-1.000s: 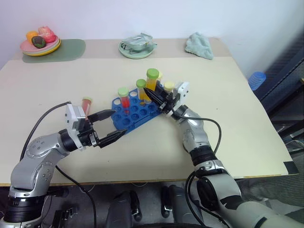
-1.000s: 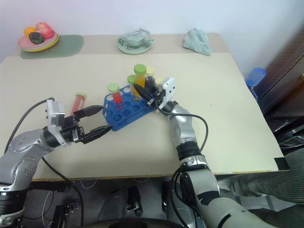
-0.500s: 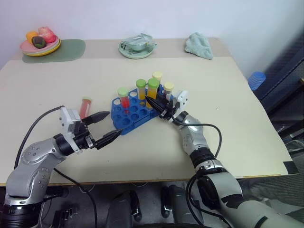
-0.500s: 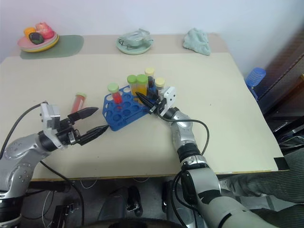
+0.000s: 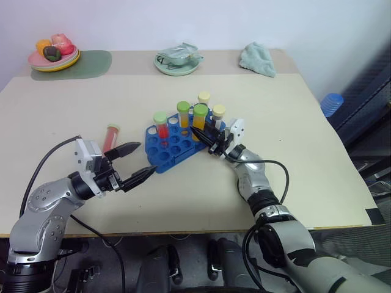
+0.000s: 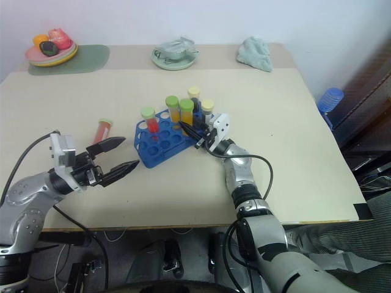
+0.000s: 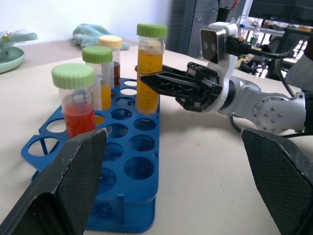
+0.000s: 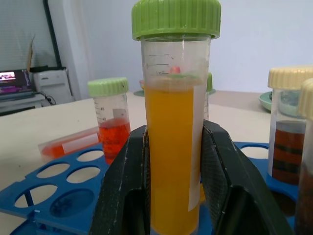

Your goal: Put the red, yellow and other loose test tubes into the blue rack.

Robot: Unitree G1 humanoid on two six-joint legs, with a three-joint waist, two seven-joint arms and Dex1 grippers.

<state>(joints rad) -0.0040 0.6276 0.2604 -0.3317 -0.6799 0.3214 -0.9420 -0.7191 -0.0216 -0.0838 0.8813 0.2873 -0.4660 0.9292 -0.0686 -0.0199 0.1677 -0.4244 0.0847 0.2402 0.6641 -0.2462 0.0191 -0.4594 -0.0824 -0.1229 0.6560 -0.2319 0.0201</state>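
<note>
Right gripper (image 5: 202, 133) pinching orange tube (image 8: 177, 147), printed scale unreadable, standing in rack (image 5: 174, 144) at centre frame. Left gripper (image 5: 135, 162) hanging spread at lower left. Red tube (image 5: 111, 137) lying left of rack.

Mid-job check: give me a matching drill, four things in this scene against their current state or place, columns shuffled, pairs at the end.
Things:
1. right hand
2. left hand
3. leftmost red tube
4. red tube with green cap

States:
A. lying on the table, left of the blue rack
B. open, holding nothing
C. standing upright in the rack
D. shut on the orange tube

Pairs: 1-D, 2-B, 3-A, 4-C
</note>
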